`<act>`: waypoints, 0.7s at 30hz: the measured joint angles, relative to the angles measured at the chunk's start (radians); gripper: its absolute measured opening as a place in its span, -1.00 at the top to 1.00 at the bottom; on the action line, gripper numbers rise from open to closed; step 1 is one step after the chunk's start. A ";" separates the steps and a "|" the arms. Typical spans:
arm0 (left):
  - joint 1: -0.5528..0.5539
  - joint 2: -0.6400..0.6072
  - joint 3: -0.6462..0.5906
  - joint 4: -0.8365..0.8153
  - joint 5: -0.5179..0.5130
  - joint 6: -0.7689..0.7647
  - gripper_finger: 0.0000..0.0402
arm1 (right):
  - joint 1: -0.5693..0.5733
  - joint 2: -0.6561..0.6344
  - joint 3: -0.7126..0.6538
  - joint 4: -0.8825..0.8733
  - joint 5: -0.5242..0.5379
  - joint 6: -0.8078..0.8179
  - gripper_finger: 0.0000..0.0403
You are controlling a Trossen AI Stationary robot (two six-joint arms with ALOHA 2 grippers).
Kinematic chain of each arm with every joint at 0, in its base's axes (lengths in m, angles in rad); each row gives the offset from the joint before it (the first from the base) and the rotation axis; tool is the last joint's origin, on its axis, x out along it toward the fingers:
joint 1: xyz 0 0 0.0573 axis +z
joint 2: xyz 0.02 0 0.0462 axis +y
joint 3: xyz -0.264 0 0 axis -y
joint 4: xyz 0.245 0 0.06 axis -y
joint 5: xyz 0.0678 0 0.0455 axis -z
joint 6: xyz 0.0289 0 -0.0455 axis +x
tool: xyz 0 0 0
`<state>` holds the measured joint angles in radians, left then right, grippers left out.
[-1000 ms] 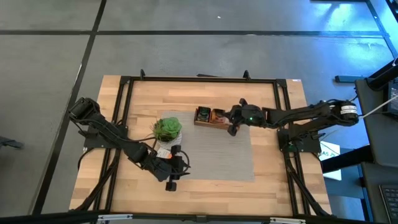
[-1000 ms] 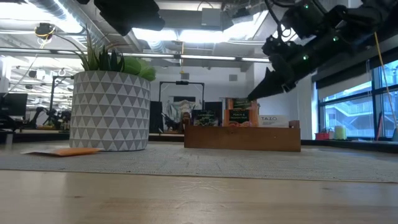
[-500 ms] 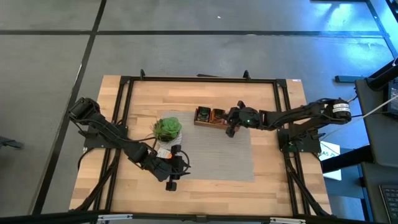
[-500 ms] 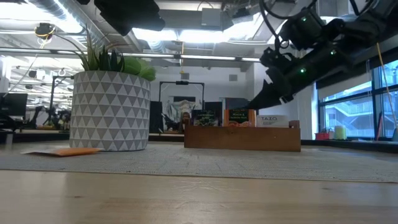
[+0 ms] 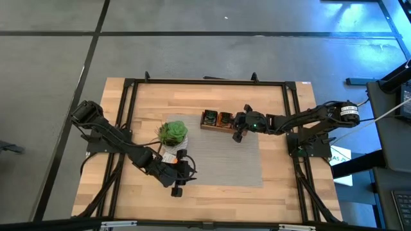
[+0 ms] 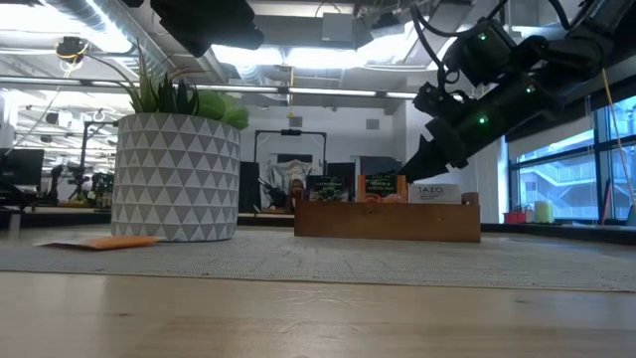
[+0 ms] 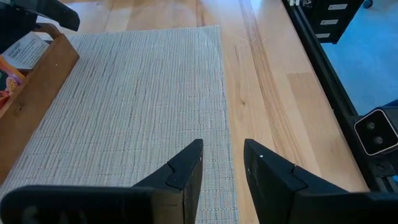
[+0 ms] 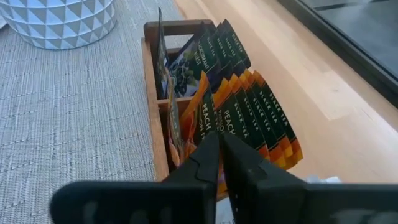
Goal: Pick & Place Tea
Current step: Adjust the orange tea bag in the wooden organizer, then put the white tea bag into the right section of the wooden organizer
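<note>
The brown wooden box (image 5: 217, 120) stands on the grey mat, with tea sachets upright in it: dark green ones (image 6: 328, 189), orange ones (image 8: 261, 118) and a white one (image 6: 437, 192). My right gripper (image 8: 221, 146) is shut at the orange row, at the box's right end (image 5: 239, 133). One orange sachet (image 6: 99, 241) lies flat on the mat beside the plant pot (image 6: 177, 174). My left gripper (image 7: 222, 163) is open and holds nothing, well above the mat's near left corner (image 5: 177, 187). My right gripper pinches an orange sachet by its upper corner (image 6: 400, 179), slanting down from the table's right. In the wrist view the fingers (image 8: 208, 152) cover the place of contact. The sachet stands upright in the box among the other orange ones.
The potted plant (image 5: 172, 133) stands left of the box on the mat's far left part. The mat (image 5: 225, 160) between both grippers is bare. A black frame rail (image 5: 295, 128) runs along the table's sides.
My right gripper has moved down and a little toward the table's left, over the box. The orange sachet, which stood higher than the others a second ago, has sunk into the box and now stands level with its neighbours.
</note>
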<state>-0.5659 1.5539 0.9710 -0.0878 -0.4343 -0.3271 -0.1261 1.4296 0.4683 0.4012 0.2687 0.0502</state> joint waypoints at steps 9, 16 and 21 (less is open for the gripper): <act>0.000 0.000 0.000 -0.002 0.001 -0.002 0.45 | 0.000 -0.053 0.000 -0.001 0.000 -0.026 0.45; -0.006 0.000 0.000 -0.178 0.003 -0.305 0.44 | 0.015 -0.210 0.002 -0.007 -0.042 0.010 0.28; -0.034 0.000 0.000 -0.385 -0.056 -0.612 0.43 | 0.099 -0.223 0.002 0.016 -0.276 0.049 0.27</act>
<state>-0.5997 1.5539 0.9710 -0.4727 -0.4906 -0.9389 -0.0272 1.2066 0.4702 0.4175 -0.0077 0.0995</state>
